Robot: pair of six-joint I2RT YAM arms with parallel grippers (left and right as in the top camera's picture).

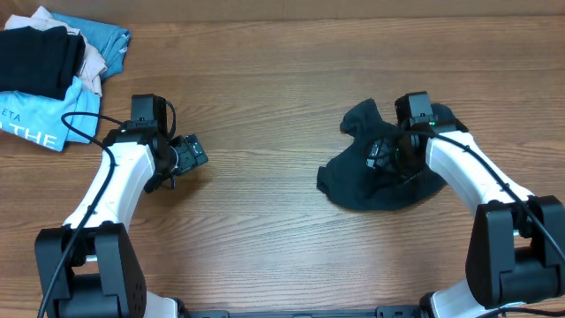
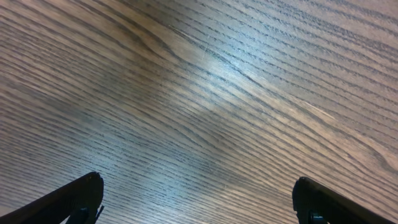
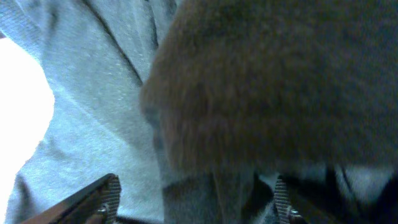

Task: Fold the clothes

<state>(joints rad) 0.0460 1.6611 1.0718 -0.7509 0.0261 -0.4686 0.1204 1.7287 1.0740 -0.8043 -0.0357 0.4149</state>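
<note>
The clothes [image 1: 355, 187], a single limp, wrinkled garment of dark navy-teal fabric, are seen crumpled in a heap on the right side of the brown wood-grain table [image 1: 265, 79]. The right gripper [image 1: 381, 157] is lowered straight onto the middle of that heap. From the right wrist, its fingers [image 3: 104, 196] are shown spread wide, and grey-blue cloth [image 3: 93, 106] is bunched in the gap and pressed close to the lens. Whether the cloth is actually pinched cannot be told, as the upper right of that view is filled by a blurred brownish mass.

The left gripper [image 1: 196, 155] is held well apart from the garment, over bare wood. Its fingers [image 2: 74, 199] are parted fully and nothing is touched between them. At the far left corner, a pile of folded shirts [image 1: 53, 53] in black, light blue and beige is left lying.
</note>
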